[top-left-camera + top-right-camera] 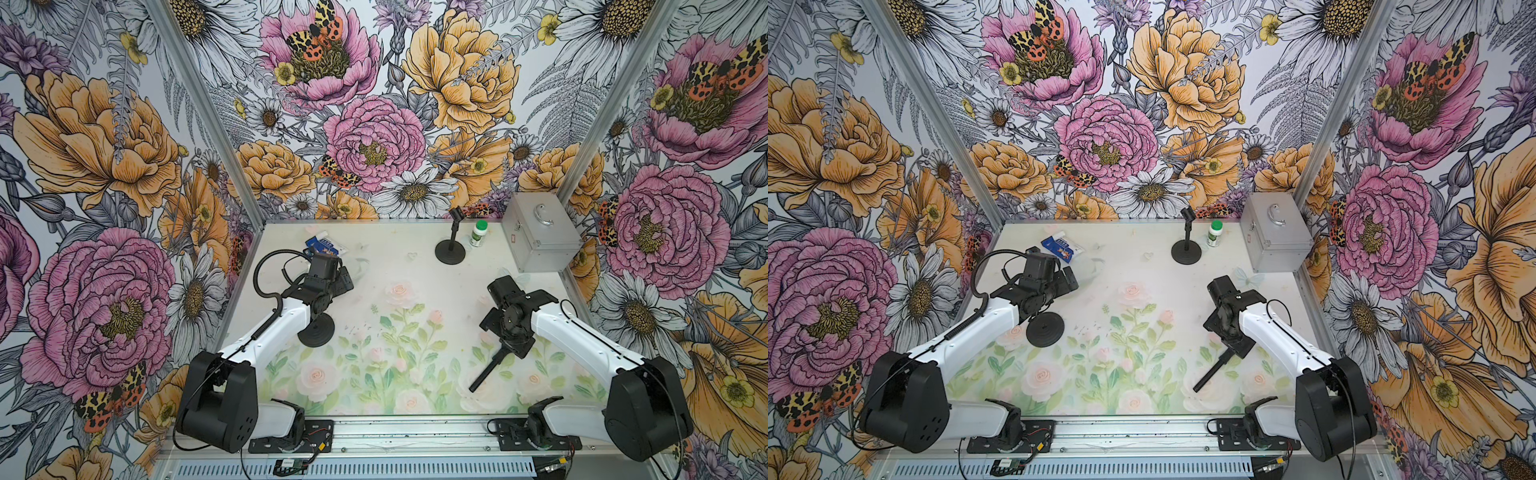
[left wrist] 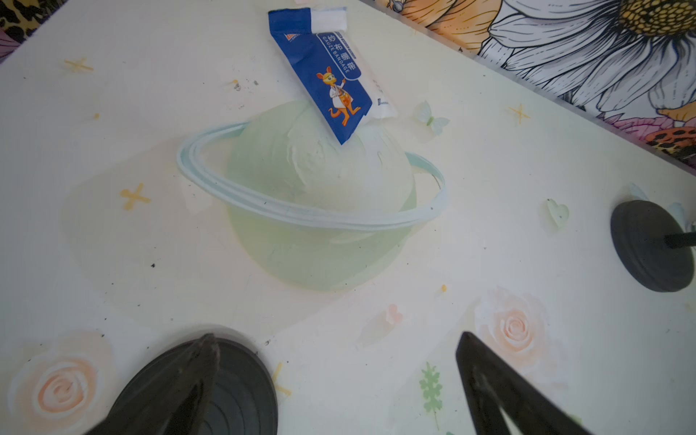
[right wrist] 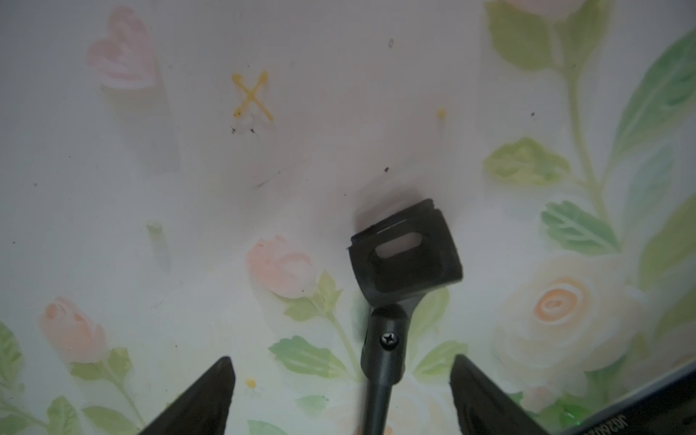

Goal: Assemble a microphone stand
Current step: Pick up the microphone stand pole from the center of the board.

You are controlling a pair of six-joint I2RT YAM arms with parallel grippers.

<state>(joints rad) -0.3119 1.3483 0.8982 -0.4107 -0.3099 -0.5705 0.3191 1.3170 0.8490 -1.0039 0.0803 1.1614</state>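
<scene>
left tool (image 2: 335, 335): spread over base disc (image 2: 244, 395) | right tool (image 3: 341, 357): spread astride pole (image 3: 380, 361)

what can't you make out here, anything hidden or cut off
- Loose black round base: left arm covers part in both top views; in the left wrist view a finger and the bottom edge hide its centre.
- Black pole with microphone clip: the right wrist view's bottom edge cuts off its lower end; in top views the right arm hides the clip.
- White green-capped bottle: label too small in top views.
</scene>
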